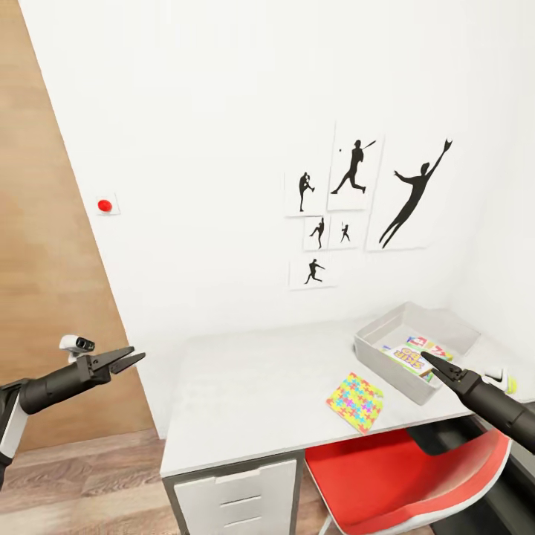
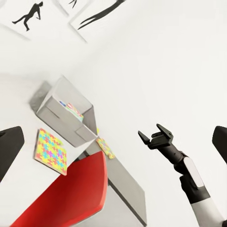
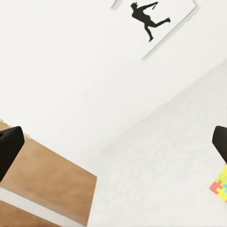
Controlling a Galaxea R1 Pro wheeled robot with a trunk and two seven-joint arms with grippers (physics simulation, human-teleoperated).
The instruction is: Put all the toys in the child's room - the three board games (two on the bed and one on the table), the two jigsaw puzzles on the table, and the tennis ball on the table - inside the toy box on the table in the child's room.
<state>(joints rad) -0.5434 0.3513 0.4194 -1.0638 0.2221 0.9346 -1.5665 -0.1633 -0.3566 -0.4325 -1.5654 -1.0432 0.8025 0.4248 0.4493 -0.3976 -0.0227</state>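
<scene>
Jigsaw puzzle (image 1: 356, 401) flat on table (image 1: 245, 394), below and beside right gripper (image 1: 433, 363) | toy box (image 1: 386, 349) just behind its jaws | both grippers empty, jaws parted, left gripper (image 1: 128, 360) off table edge | risk: thin slab slides under pinch.

R gripper (image 1: 438, 363) hangs over table (image 1: 245, 386) right part, just before toy box (image 1: 416, 349) near wall; L gripper (image 1: 126, 360) off table's left end, well apart from everything on it. Box sits at table's back right, w/ board games (image 1: 412, 355) lying flat in it, just behind R fingertips. One jigsaw puzzle (image 1: 356, 401) flat on table, left of R gripper & before the box, near front edge. Tennis ball (image 1: 511, 384) right of R gripper, beside box. Chair (image 1: 394, 475) below R gripper, tucked under table front. Drawers (image 1: 238, 494) under table's left part. Posters (image 1: 357, 208) on wall behind table.
</scene>
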